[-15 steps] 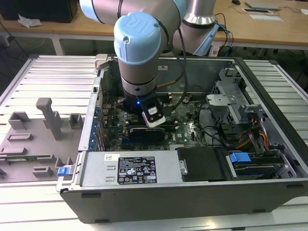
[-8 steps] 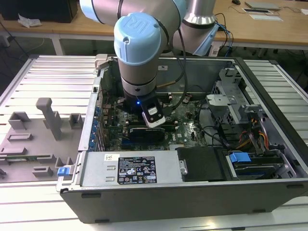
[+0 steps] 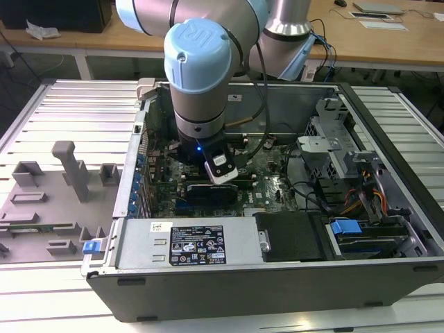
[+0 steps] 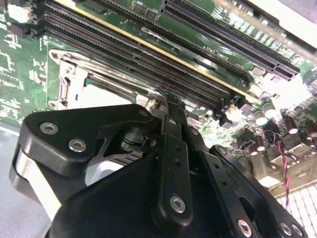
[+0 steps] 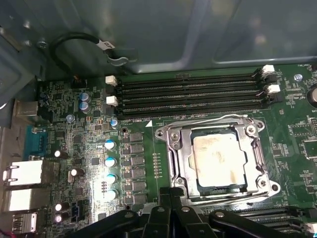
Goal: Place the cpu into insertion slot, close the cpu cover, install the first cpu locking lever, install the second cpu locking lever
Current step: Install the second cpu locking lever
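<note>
Gripper (image 4: 159,99): fingers pressed together, tips at a thin wire locking lever (image 4: 154,93) on the edge of the cpu cover (image 4: 67,87); whether they pinch the lever cannot be told.
Cpu (image 5: 216,159): seated in the insertion slot (image 5: 218,186), silver top showing through the cut-out of the cover, which lies flat over it in the first wrist view.
Memory slots (image 5: 188,94): four long black rows just beside the cover.
Arm (image 3: 201,90): reaches straight down into the open computer case (image 3: 277,277), wrist low above the green motherboard (image 3: 267,173).
</note>
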Robot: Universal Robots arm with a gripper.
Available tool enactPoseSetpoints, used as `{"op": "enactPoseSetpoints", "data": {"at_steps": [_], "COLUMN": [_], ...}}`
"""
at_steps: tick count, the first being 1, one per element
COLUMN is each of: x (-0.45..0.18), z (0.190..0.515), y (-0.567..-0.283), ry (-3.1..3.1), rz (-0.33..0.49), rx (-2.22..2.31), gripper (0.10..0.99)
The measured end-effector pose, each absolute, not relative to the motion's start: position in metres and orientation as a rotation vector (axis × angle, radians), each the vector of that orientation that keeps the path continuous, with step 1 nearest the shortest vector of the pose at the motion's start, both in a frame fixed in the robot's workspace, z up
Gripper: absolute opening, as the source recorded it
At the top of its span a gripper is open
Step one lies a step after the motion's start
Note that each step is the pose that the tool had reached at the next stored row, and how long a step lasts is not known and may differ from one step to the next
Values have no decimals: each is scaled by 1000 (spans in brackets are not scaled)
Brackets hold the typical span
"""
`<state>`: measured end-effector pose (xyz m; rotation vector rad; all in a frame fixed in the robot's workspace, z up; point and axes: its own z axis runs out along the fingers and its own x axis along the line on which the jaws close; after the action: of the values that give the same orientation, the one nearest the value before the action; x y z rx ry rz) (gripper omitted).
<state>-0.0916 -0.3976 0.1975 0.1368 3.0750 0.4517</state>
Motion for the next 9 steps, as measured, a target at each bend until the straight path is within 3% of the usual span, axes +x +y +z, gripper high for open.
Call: {"op": "enactPoseSetpoints", "data": {"at_steps": [9], "x": [-66], "z": [212], "y": [-398], "ry": [3101], "rz": [451], "rx": [146], "gripper": [106]}}
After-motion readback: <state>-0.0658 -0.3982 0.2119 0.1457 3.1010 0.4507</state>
